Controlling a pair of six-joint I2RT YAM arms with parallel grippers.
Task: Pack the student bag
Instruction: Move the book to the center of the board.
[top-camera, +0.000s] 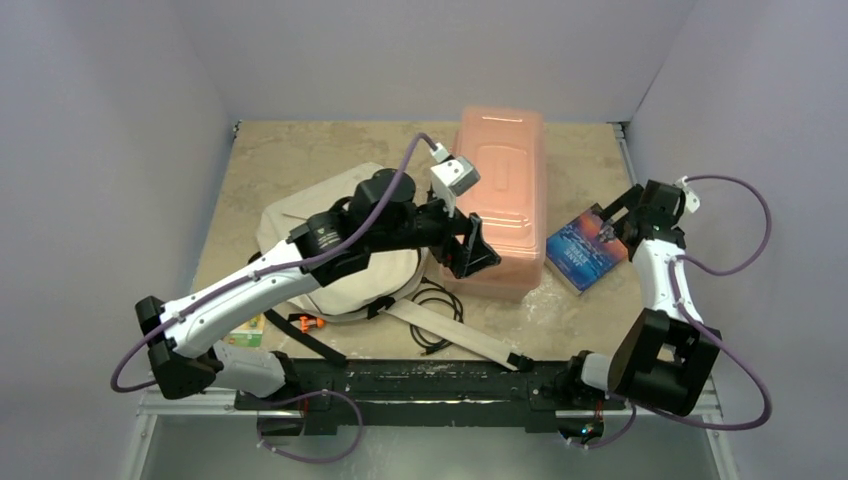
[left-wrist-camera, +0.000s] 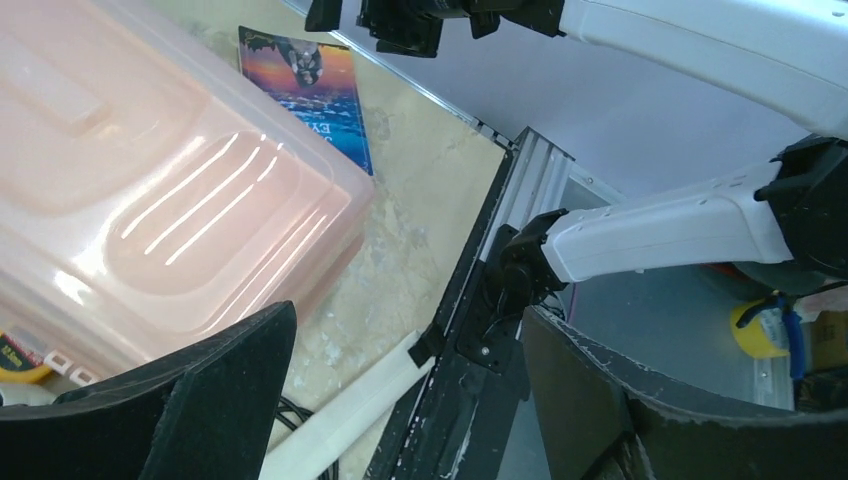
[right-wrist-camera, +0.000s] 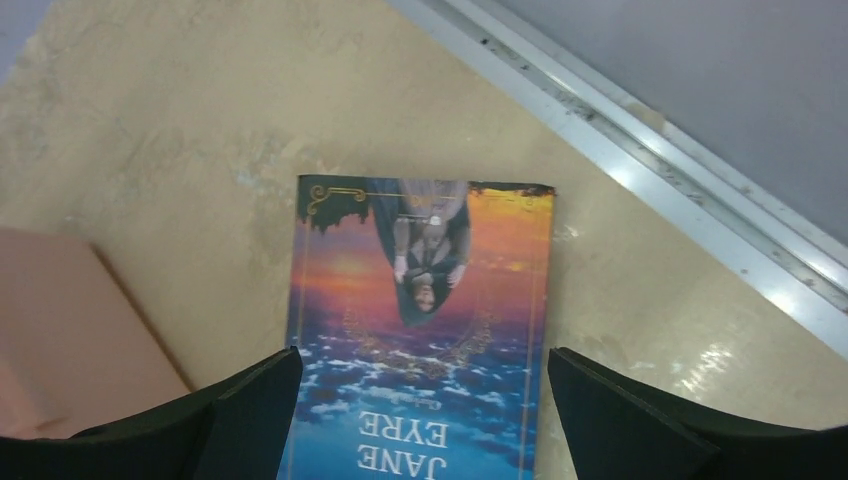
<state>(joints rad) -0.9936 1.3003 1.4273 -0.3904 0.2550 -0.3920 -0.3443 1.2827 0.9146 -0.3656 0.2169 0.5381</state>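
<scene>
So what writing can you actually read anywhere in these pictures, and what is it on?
"JANE EYRE": on the cover of the book, seen upside down from the right wrist camera.
Small line next to that title: too small to read.
Print on the left arm's round joint: too blurred to read.

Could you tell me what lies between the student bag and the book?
The pink plastic box sits between the student bag and the book; the top view shows it.

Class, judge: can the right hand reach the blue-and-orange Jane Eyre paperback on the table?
Probably yes: the right hand hangs open right above the blue-and-orange Jane Eyre paperback, nothing between them.
</scene>
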